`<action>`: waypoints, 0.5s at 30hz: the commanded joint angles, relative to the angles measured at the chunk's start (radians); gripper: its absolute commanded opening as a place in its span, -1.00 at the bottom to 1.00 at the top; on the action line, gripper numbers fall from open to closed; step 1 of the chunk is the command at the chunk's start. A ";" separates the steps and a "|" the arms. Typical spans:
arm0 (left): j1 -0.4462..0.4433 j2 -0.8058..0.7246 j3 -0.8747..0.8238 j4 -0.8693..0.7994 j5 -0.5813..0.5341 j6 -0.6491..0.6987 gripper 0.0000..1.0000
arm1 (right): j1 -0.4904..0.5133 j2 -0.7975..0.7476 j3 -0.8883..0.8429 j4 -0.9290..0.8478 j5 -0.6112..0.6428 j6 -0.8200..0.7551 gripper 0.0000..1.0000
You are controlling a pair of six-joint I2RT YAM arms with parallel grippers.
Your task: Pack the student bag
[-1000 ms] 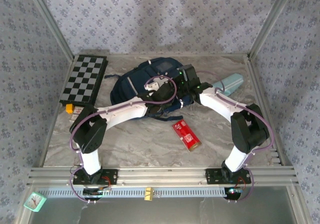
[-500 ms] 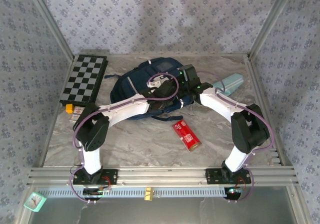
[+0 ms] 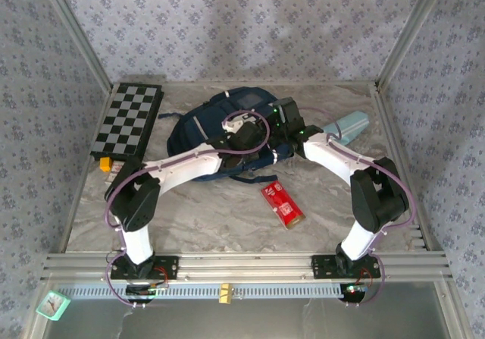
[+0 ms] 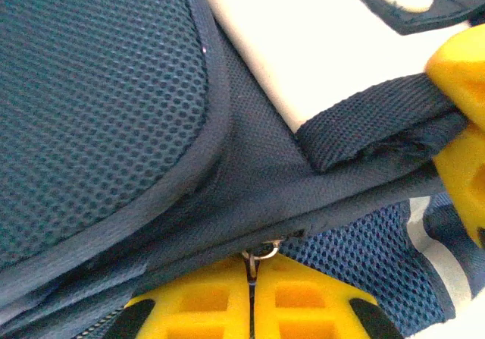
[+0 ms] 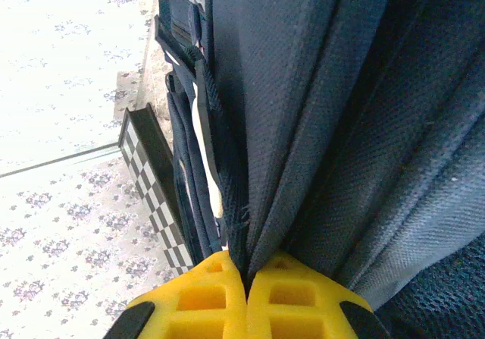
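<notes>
Tabletop (image 3: 212, 218), grey marble, bears student bag (image 3: 244, 100); floral wallpaper (image 3: 227, 20) all around.

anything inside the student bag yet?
Cannot tell: the student bag is closed over, its interior covered by navy fabric. On top, the left gripper and right gripper are both shut on that fabric. The red packet lies outside, on the table.

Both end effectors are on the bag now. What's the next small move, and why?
Probably draw the left end effector slowly along the zipper line. Its jaws are shut on the small metal zipper pull, and the right end effector is shut on a fold of the student bag, bracing the fabric. The zipper looks closed there, so the bag likely needs opening before packing.
</notes>
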 commanded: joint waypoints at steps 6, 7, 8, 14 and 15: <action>0.061 -0.155 -0.121 -0.046 0.107 0.047 -1.00 | -0.047 -0.035 0.030 0.017 -0.016 -0.049 -1.00; 0.062 -0.168 -0.139 -0.055 0.116 0.054 -1.00 | -0.052 -0.033 0.032 0.015 -0.016 -0.054 -1.00; 0.065 -0.183 -0.161 -0.065 0.124 0.062 -1.00 | -0.058 -0.032 0.034 0.016 -0.019 -0.055 -1.00; 0.116 -0.246 -0.288 -0.077 0.178 0.118 -1.00 | -0.084 -0.009 0.052 0.015 -0.052 -0.060 -1.00; 0.125 -0.247 -0.300 -0.049 0.198 0.135 -1.00 | -0.078 -0.005 0.055 0.015 -0.054 -0.061 -1.00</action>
